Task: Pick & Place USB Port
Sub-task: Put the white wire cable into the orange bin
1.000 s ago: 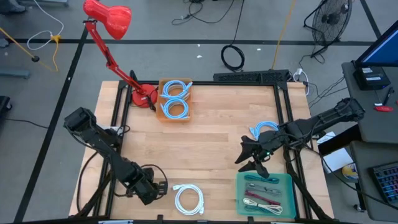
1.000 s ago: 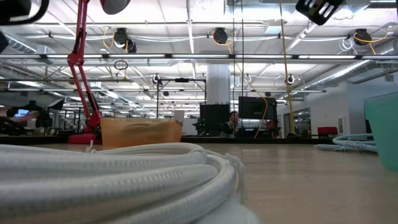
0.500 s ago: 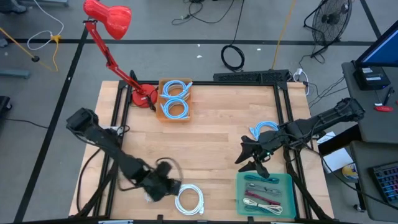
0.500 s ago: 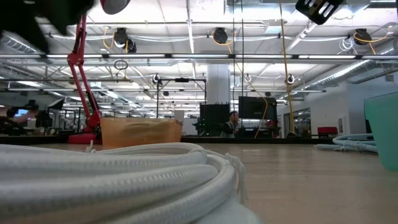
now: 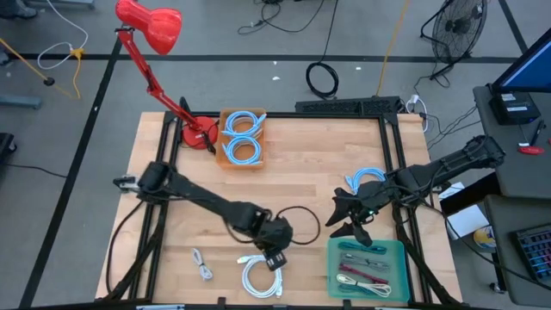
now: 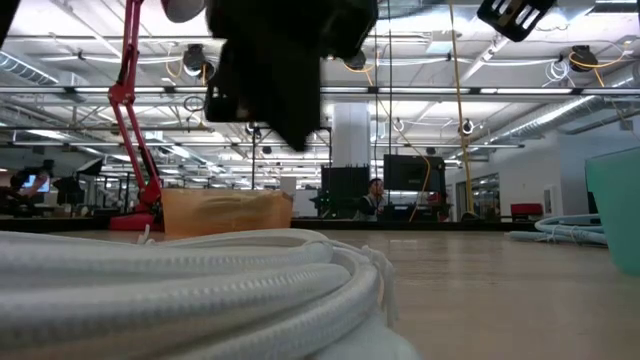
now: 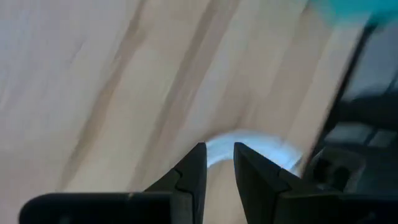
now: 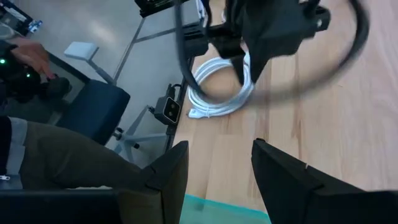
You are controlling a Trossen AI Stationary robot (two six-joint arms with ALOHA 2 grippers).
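Observation:
A white coiled cable [image 5: 261, 277] lies flat on the table near its front edge; it fills the foreground of the low view [image 6: 180, 290]. My left gripper [image 5: 275, 256] hovers just above the coil's far right side, pointing steeply down. Its fingers stand a narrow gap apart [image 7: 219, 155] with nothing between them, and the coil [image 7: 249, 144] shows beyond their tips. A small loose white cable [image 5: 201, 263] lies to the coil's left. My right gripper [image 5: 349, 222] hangs open [image 8: 221, 163] above the far left corner of the teal tray [image 5: 398, 251].
The teal tray holds several cables. A blue coil [image 5: 366, 179] lies behind my right gripper. A cardboard box [image 5: 243, 138] with blue coils and a red lamp's base [image 5: 196, 133] stand at the far left. A seated person [image 8: 56, 149] shows beyond the near edge.
My left gripper has swung from the near left corner toward the table's right, rising a little and rolling about its own axis, and now hangs over the white coil. The small white cable shows where the arm was. The gap between its fingers looks unchanged.

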